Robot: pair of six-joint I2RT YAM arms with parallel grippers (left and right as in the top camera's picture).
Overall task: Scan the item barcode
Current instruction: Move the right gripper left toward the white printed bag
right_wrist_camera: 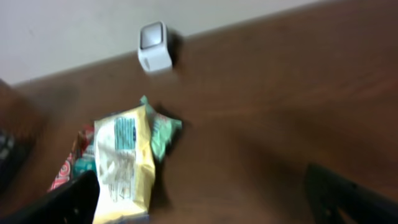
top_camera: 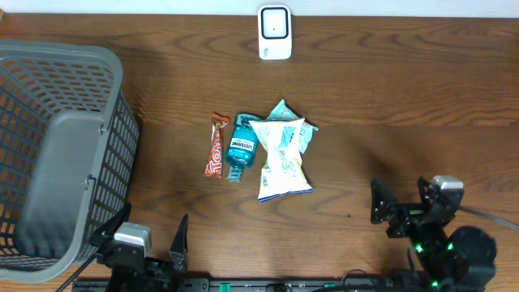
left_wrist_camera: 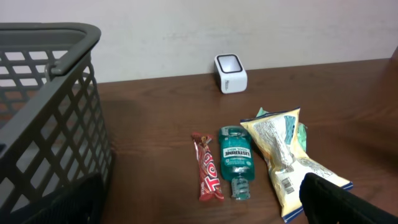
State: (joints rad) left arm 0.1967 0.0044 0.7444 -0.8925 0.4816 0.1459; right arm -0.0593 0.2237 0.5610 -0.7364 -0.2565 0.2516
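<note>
Task not started as far as the views show. Nothing is lifted and nothing is at the barcode scanner (top_camera: 275, 32), a small white unit standing at the far edge of the worktop (top_camera: 405, 97), well apart from the items. The candidate items lie in a cluster mid-worktop: candy bar (top_camera: 216, 146) in a red wrapper, Listerine bottle (top_camera: 240, 148) just beside it on its side, then a yellow-white chip bag (top_camera: 282, 158) touching the bottle and lying over a teal packet (top_camera: 284, 109) that pokes out at the far end. Can't tell which one is meant to be scanned. What looks like a barcode shows on the near end of the chip bag in the left wrist view. Left claw (top_camera: 154, 217) is at the near edge, jaws spread wide and empty, next to the grey mesh basket (top_camera: 57, 154). Right claw (top_camera: 399, 191) is at the near right, also wide open and empty, apart from the cluster. Everything is left to do: reach in, grab an item, carry it across to the scanner and turn its barcode toward the scanner face. The right wrist view is blurred, so little detail from there.
</note>
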